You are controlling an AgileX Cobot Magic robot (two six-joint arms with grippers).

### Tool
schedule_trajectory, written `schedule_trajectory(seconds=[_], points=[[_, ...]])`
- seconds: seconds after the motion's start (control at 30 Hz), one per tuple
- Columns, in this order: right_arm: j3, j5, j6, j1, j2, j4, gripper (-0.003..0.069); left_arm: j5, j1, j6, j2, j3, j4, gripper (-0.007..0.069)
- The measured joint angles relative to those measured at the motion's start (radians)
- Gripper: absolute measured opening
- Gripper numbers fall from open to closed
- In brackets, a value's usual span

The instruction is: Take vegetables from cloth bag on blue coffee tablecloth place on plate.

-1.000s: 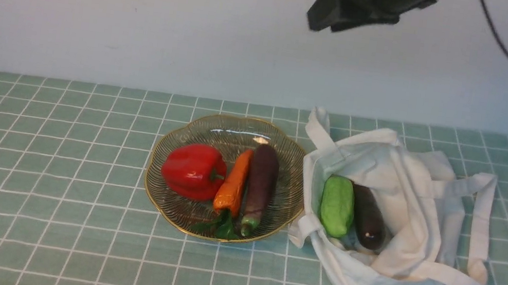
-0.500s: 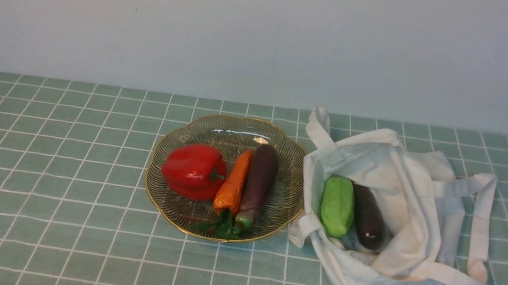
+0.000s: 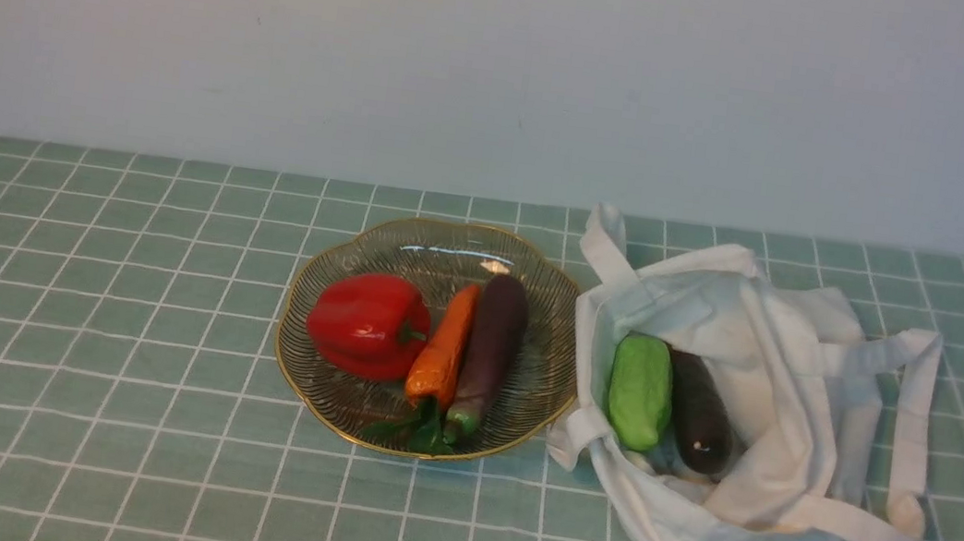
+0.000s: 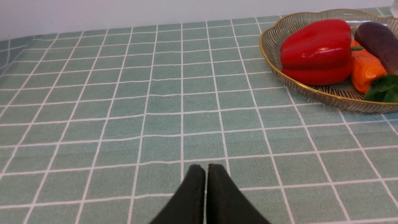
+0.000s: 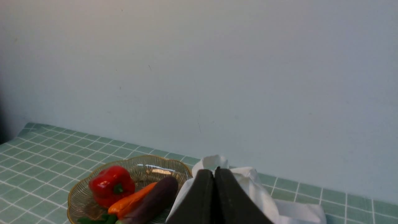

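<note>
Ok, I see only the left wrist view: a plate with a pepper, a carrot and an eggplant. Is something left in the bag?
Observer: Yes. The front view shows a green cucumber lying in the open bag.
Operator: Only this one?
Observer: No. A dark eggplant lies close beside it, on its right.
Operator: And the right gripper?
Observer: Its wrist view shows the right gripper shut, with nothing between the fingers.
</note>
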Motion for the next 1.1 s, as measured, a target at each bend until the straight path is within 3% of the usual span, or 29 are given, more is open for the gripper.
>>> schedule_trajectory(seconds=[0.8,1.1], points=[[0.024,-0.01,0.0,-0.006,-0.012,-0.013,-0.0015,0.0,0.0,0.0,0.0,0.0,0.0,-0.0004],[0.263,0.002,0.0,-0.208,-0.14,-0.052,-0.0015,0.0,0.0,0.0,0.0,0.0,0.0,-0.0004]])
